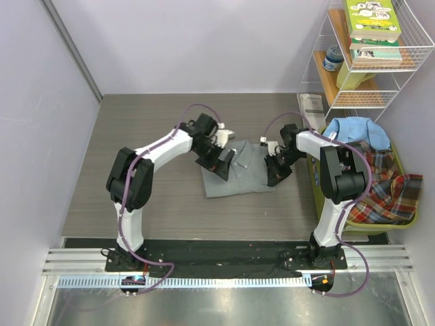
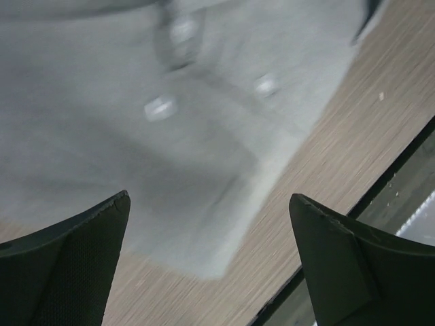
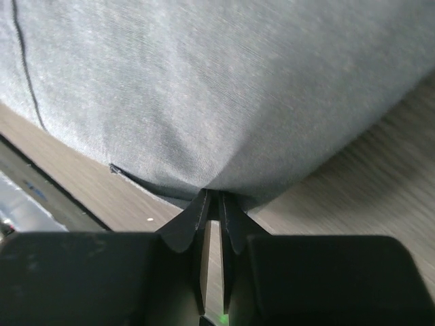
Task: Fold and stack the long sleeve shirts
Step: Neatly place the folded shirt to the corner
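The grey shirt [image 1: 241, 173] lies folded in a rough rectangle in the middle of the table, collar to the back. My left gripper [image 1: 219, 163] is over its left part. In the left wrist view it [image 2: 211, 204] is open and empty, just above the shirt's buttoned front [image 2: 170, 122] and one corner. My right gripper [image 1: 275, 171] is at the shirt's right edge. In the right wrist view it [image 3: 216, 197] is shut on a pinch of the grey cloth [image 3: 224, 88]. A light blue shirt [image 1: 353, 129] and a plaid shirt [image 1: 384, 187] lie in the bin.
A yellow-green bin [image 1: 314, 178] stands at the table's right edge, the plaid shirt hanging over its rim. A white wire shelf [image 1: 367, 54] with books stands at the back right. A small white part of my left gripper shows behind the grey shirt. The table's near edge [image 2: 380, 183] is close.
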Available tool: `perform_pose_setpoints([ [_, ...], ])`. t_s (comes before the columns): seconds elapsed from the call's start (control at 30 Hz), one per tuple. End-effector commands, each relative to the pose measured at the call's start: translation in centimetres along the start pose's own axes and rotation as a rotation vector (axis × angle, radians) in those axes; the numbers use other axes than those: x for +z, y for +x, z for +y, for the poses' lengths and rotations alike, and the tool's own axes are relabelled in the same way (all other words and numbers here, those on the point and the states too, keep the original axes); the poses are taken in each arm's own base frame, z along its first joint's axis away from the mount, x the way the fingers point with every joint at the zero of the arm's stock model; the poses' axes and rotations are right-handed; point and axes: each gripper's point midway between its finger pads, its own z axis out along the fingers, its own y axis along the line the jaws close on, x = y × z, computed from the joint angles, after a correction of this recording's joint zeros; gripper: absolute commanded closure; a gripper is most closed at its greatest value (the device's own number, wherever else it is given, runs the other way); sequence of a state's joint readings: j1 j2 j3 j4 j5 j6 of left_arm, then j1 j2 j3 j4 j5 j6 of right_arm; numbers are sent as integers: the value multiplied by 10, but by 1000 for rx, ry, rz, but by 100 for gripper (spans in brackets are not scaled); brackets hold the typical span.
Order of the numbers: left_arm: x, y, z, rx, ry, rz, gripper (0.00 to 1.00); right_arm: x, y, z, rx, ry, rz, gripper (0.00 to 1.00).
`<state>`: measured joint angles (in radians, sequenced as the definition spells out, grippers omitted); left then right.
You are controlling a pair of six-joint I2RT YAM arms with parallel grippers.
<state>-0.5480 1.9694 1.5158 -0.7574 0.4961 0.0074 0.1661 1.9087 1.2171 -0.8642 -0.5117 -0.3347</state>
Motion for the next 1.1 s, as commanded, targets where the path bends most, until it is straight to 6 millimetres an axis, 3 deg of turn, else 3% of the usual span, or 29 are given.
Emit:
perform_pose_setpoints([
  [0.0,19,-30,-46,61,-87,-98,0,-9,-10,31,0,-110,-66,82],
  [0.03,24,-33,-43,53,-142,-107,0,-14,-12,37,-1,-127,-81,75],
  [0.07,31,-34,-53,55,-166,-117,0,-18,-15,41,7,-140,-99,71],
  [0.2,53,-39,-47,-16,-316,-140,0,-44,-30,42,29,-128,-189,53],
  [0.33,79,-30,-17,-108,-451,-103,0,-63,-36,38,17,-67,-242,40],
  [0.37,78,-27,-5,-119,-486,-85,0,-66,-36,39,10,-59,-252,36],
  [0.5,70,-10,34,-122,-531,10,0,-69,-33,37,-10,-36,-252,34],
  [0.63,34,17,90,-144,-538,117,0,-73,-33,38,-29,-24,-255,33],
  [0.67,14,22,119,-134,-528,128,0,-75,-35,36,-33,-18,-262,33],
  [0.73,-3,35,139,-107,-467,187,0,-75,-37,35,-32,-16,-263,33],
  [0.87,-59,71,227,-89,-467,285,0,-78,-44,33,-33,-15,-272,33],
  [0.9,-60,85,245,-52,-438,336,0,-78,-45,31,-31,-13,-273,33],
  [0.93,-74,85,259,-49,-441,347,0,-77,-45,30,-27,-14,-269,33],
  [0.97,-87,98,279,-75,-429,355,0,-78,-46,29,-24,-13,-271,33],
  [1.0,-92,105,288,-60,-407,381,0,-78,-46,28,-20,-12,-269,33],
  [1.03,-106,116,310,-41,-410,393,0,-77,-46,28,-17,-16,-266,33],
  [1.07,-110,118,316,-15,-395,394,0,-77,-46,27,-14,-17,-267,33],
])
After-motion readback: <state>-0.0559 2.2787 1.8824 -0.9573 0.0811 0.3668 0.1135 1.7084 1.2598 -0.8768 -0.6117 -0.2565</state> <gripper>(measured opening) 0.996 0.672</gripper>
